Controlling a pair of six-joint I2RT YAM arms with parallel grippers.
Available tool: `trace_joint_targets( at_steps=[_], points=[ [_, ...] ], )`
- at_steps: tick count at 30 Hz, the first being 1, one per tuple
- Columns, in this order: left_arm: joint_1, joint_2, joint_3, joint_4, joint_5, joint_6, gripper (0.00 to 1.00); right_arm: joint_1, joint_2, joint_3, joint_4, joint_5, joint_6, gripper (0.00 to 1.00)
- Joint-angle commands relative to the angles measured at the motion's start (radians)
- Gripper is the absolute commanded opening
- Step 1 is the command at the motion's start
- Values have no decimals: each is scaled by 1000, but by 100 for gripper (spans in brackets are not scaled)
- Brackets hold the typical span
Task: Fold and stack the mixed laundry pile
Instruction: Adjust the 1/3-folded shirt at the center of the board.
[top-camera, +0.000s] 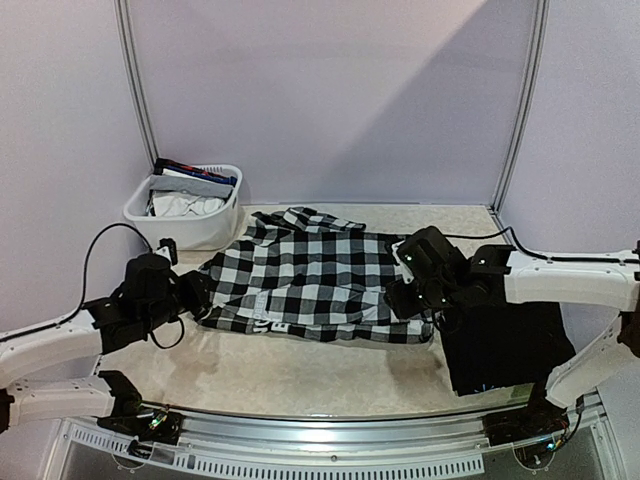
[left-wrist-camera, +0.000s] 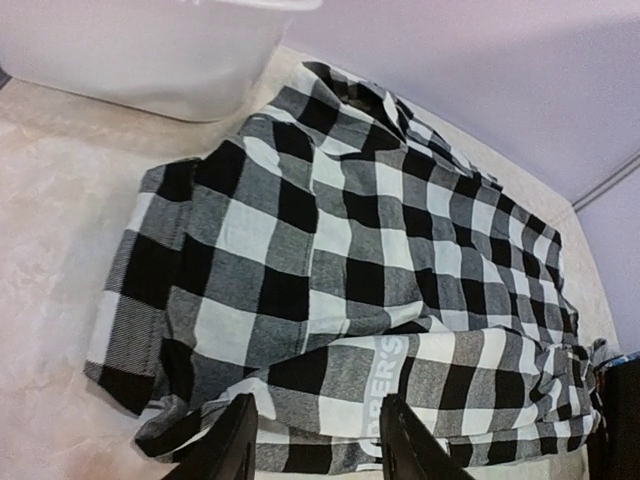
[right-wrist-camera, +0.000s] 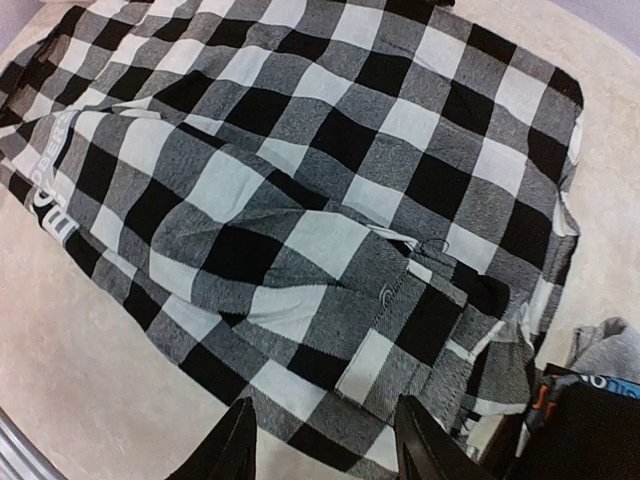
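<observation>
Top external: black-and-white checkered shirt (top-camera: 310, 285) lies spread flat mid-table, long axis left to right, collar end toward the far wall. Table (top-camera: 300, 375) is bare in front of it. White basket (top-camera: 225, 225) sits at the far left corner, just beside the shirt's far left edge, with white cloth (top-camera: 185, 205) and a dark blue piece (top-camera: 195, 170) inside. Folded black garment (top-camera: 505, 345) lies on the table at the right, close to the shirt's right end.

Left pincer (top-camera: 195, 293) is at the shirt's left end, right pincer (top-camera: 400, 298) at its right end.

Left wrist: left pincer (left-wrist-camera: 320, 450) is released, fingers (left-wrist-camera: 235, 445) partly open over the shirt's (left-wrist-camera: 350, 250) near hem. A grey strip with white lettering (left-wrist-camera: 385, 380) shows between them. Can't tell whether the tips touch the fabric. Basket wall (left-wrist-camera: 150, 50) is at the top left.

Right wrist: right pincer (right-wrist-camera: 325, 450) is also released, fingers (right-wrist-camera: 425, 445) apart above the shirt's (right-wrist-camera: 300, 200) folded hem, nothing pinched. Bottom right corner shows a grey cloth (right-wrist-camera: 605, 345) lying against the black garment (right-wrist-camera: 590, 445), which has blue and orange marks.
</observation>
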Motion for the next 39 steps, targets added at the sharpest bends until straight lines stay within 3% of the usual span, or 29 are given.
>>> trace_joint_targets(
  at_steps=[1,5,10,17,27,39],
  points=[
    [-7,198,125,65,192,103,43,-86,84,31,133,-251,31,46],
    [-7,466,268,116,367,112,39,-130,182,93,166,-403,13,43],
    [-6,691,346,207,438,73,35,-187,300,130,202,-523,20,39],
    [-5,814,349,239,450,57,33,-235,434,137,218,-557,21,36],
    [-11,852,253,252,410,42,32,-248,535,117,133,-445,40,35],
    [-139,630,70,133,280,-13,32,-212,432,9,51,-389,96,35]
  ],
)
